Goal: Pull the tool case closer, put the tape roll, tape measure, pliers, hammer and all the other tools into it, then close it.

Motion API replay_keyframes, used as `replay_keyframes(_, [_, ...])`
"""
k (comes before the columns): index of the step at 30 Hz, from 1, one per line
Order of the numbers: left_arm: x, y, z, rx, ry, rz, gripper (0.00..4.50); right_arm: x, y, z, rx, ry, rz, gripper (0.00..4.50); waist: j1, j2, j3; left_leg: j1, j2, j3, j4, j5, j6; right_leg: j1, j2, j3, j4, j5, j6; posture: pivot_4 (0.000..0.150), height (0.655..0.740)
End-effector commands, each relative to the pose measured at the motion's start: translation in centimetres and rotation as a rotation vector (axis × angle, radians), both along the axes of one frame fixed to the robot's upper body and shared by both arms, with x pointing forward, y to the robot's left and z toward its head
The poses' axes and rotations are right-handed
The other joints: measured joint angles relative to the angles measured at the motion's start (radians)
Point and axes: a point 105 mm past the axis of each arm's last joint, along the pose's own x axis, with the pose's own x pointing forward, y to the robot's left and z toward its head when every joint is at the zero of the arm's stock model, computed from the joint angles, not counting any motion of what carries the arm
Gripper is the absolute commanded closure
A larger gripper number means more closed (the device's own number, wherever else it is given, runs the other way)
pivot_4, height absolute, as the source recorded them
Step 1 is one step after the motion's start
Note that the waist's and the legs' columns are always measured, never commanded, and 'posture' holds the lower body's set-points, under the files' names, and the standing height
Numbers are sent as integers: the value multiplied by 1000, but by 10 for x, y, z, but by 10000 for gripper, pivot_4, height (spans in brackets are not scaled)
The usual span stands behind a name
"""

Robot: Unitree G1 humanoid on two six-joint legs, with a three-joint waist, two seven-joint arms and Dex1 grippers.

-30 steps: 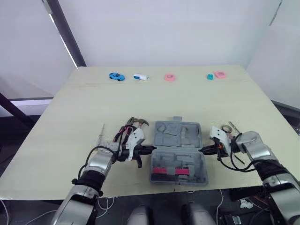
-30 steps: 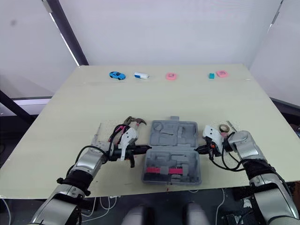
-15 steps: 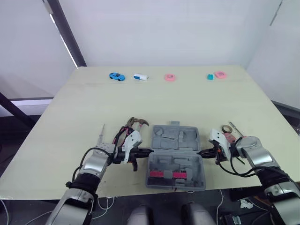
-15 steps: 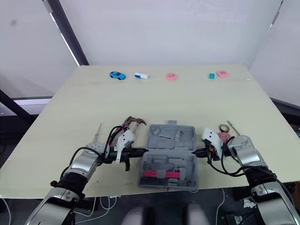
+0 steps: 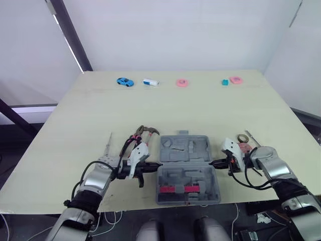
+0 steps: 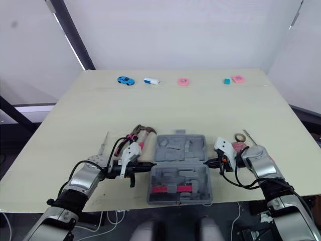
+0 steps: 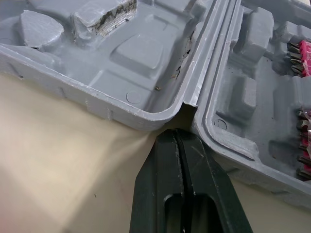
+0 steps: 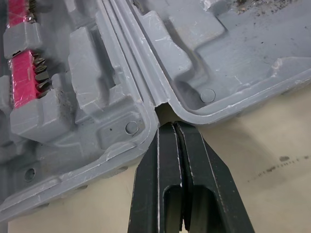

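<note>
The grey tool case (image 5: 186, 150) lies open near the table's front edge, with a red bit strip (image 5: 176, 189) in its near half. My left gripper (image 5: 156, 164) is shut, its tip pressed into the hinge notch on the case's left side (image 7: 176, 133). My right gripper (image 5: 212, 163) is also shut, its tip at the hinge notch on the right side (image 8: 172, 125). A hammer and pliers (image 5: 145, 132) lie just left of the case, beyond my left gripper. A tape roll (image 5: 243, 138) and a pink tape measure (image 5: 245, 147) sit right of the case, partly behind my right wrist.
A thin tool (image 5: 109, 143) lies left of my left arm. Along the far edge stand a blue toy car (image 5: 125, 82), a white and blue item (image 5: 150, 82), a pink ring (image 5: 181, 83), a teal block (image 5: 224, 82) and a pink piece (image 5: 235, 80).
The case has slid toward the table's near edge, with both shut grippers moving back alongside its hinge ends. The loose tools have stayed where they were.
</note>
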Motion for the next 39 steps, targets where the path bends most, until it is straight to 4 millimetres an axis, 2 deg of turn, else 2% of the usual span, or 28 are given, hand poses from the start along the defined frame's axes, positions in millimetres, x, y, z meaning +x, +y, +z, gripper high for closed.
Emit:
replay_keyframes(1, [-4,1,-1,5,11,-6,44723,2,9,7,31,-28,20,45000,0,0,0,0,0,0,0,0,0,0,0,0,0,0,0,1500,7395])
replay_keyframes(18, [-8,6,-2,18,16,-4,44723,0,9,4,35,-27,16,45000,0,0,0,0,0,0,0,0,0,0,0,0,0,0,0,1500,7395])
replay_keyframes(39, [-40,-1,-7,24,81,-81,44723,-21,4,-1,20,71,58,45000,7,0,0,0,0,0,0,0,0,0,0,0,0,0,0,1500,7395])
